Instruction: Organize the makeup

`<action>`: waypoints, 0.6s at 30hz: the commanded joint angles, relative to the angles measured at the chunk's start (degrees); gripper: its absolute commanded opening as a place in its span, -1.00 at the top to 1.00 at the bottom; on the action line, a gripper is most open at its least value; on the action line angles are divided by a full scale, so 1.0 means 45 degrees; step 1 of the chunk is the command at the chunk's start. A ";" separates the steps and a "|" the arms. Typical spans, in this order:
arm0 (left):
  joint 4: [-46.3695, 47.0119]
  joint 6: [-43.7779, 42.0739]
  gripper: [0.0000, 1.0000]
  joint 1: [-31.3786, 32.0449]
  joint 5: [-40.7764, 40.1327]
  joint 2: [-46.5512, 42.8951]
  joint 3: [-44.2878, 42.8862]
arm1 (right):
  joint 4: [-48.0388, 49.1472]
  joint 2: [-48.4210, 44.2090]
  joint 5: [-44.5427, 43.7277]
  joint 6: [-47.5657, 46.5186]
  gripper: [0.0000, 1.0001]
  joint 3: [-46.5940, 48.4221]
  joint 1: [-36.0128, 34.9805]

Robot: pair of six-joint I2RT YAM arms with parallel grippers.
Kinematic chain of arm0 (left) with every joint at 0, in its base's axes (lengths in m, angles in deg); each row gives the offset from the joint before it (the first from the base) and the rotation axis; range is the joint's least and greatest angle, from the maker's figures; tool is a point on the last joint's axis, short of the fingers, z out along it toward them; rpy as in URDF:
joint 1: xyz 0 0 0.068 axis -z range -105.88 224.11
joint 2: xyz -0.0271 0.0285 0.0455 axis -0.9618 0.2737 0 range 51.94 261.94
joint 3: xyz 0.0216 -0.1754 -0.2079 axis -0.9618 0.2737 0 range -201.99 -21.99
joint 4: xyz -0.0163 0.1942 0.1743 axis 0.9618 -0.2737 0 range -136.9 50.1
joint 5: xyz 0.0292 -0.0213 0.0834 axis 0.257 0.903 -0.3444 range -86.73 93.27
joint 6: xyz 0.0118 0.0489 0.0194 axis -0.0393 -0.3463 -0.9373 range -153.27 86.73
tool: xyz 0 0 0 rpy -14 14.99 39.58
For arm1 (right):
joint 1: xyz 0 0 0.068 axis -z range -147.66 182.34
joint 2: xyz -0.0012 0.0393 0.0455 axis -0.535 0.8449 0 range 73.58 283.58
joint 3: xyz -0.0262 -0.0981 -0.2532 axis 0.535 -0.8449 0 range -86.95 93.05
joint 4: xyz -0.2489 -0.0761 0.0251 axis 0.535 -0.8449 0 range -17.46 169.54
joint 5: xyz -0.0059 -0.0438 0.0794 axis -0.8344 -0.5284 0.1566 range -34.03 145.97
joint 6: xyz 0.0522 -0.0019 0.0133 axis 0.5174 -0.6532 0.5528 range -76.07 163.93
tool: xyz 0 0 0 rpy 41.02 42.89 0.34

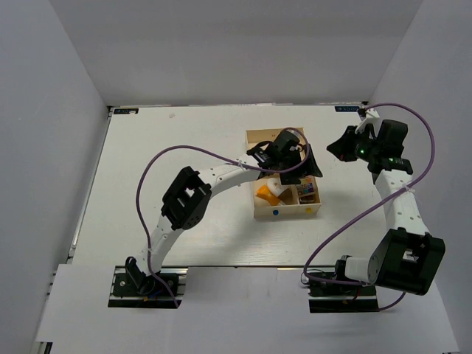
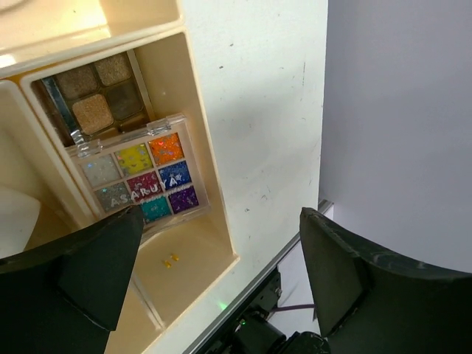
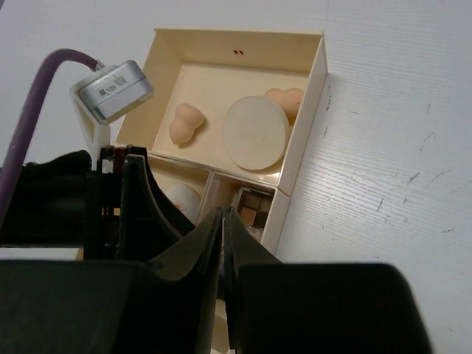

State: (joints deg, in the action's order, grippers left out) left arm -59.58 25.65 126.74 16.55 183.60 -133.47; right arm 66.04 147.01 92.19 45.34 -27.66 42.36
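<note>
The left jaws gape wide and empty over the small colourful palette (image 2: 140, 181), which lies on a brown palette (image 2: 92, 92) in the near right compartment of the cream box (image 1: 287, 214) on the desk (image 1: 184, 133), while the right jaws, pressed together on nothing, hang off to the box's right.

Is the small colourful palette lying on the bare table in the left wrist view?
No, the colourful palette lies inside a compartment of the cream box, overlapping a brown palette.
</note>
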 commanded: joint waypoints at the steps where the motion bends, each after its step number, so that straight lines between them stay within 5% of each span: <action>1: 0.0525 -0.0862 -0.92 0.0025 -0.0645 -0.2066 0.0240 | 0.0265 -0.0594 0.0406 -0.0137 0.76 0.0087 0.0058; 6: 0.1033 -0.2212 -0.96 -0.0424 -0.1871 -0.4525 0.3068 | 0.0109 -0.0790 0.0465 -0.0703 0.13 0.0145 0.0058; 10: 0.1229 -0.2778 -0.96 -0.0950 -0.2772 -0.7333 0.6540 | -0.0280 -0.0693 0.0192 -0.1035 -0.78 0.0340 0.0058; 18: 0.0820 -0.4279 -0.96 -0.1614 -0.4903 -1.1792 1.0201 | -0.0751 -0.0380 -0.1153 -0.0607 -0.78 0.0672 0.0078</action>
State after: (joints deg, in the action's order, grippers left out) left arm -54.97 11.35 120.13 -0.76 135.84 -90.65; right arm 63.62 144.93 90.09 41.99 -27.44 42.41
